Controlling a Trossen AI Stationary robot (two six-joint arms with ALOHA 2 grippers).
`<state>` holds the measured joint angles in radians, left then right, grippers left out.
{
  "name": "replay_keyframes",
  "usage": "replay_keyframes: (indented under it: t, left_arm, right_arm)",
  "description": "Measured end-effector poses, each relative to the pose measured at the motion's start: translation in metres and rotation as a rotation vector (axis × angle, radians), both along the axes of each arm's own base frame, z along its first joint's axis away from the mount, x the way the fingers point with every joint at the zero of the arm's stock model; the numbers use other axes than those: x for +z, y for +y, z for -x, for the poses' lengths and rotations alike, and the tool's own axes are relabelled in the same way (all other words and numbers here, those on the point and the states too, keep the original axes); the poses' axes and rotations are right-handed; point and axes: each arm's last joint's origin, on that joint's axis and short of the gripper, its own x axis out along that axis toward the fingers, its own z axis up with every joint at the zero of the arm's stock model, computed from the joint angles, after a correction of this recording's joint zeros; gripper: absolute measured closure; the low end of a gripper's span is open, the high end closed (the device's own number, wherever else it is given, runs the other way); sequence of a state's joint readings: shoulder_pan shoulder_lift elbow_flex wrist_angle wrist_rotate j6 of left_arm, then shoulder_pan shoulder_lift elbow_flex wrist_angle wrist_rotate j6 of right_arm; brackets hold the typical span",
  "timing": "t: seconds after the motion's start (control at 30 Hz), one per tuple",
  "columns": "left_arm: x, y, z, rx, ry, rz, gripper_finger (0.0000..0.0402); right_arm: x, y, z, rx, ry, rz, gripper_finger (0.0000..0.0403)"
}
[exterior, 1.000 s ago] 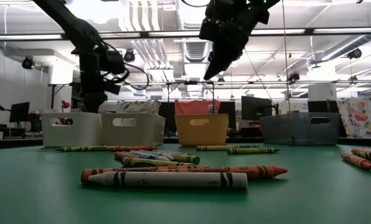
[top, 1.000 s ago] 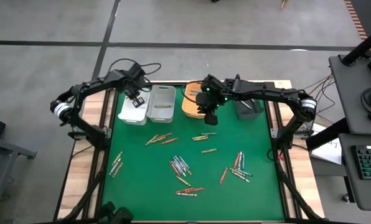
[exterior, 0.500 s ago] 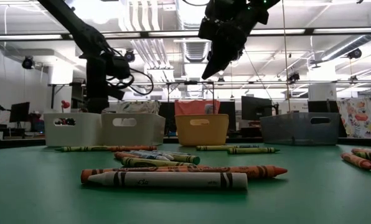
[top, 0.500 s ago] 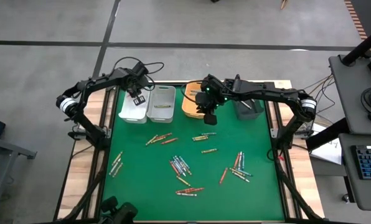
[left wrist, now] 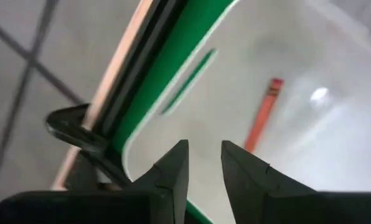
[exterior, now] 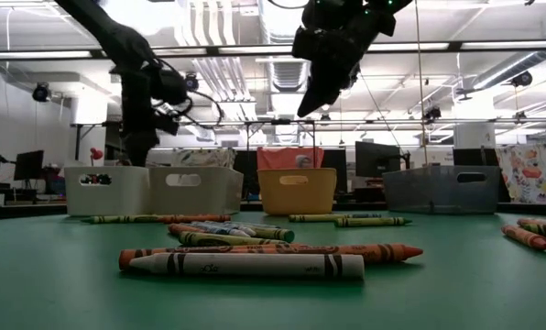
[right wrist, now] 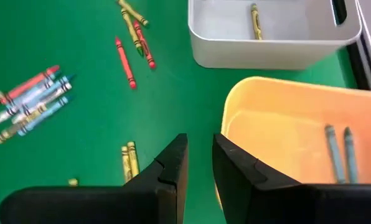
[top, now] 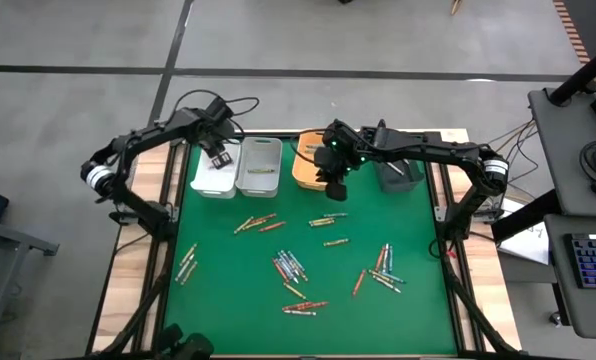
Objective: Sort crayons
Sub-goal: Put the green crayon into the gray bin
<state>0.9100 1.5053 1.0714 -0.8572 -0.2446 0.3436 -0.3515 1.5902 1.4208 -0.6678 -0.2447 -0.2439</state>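
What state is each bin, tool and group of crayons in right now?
left tool: open, empty, above the white bin
right tool: open, empty, above the orange bin edge
white bin: holds a red crayon
pale grey bin: holds a yellow crayon
orange bin: holds two blue-grey crayons
dark bin: contents unclear
loose crayons: lying flat, scattered on the green mat

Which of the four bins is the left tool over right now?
The white bin at the far left of the row. The left tool hangs above it, and the left wrist view shows a red crayon lying inside.
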Motion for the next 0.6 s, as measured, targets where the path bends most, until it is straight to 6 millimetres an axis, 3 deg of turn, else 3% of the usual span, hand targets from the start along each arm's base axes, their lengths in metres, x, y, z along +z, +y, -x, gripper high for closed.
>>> replay_keyframes:
  t: [0.27,0.43,0.6]
  left_arm:
    - [0.045,-0.038,-0.001,0.048,-0.505,0.03,0.0324]
    - [0.064,-0.08,-0.006,-0.025,-0.679,-0.024,0.0324]
    - [0.075,-0.123,-0.017,-0.216,-0.861,-0.056,0.0324]
  right_arm:
    - [-0.002,0.012,-0.001,-0.195,0.048,-0.192,0.0339]
    - [-0.006,0.038,-0.002,-0.223,0.13,-0.274,0.0339]
    - [-0.008,0.071,-0.004,-0.142,0.187,-0.274,0.0339]
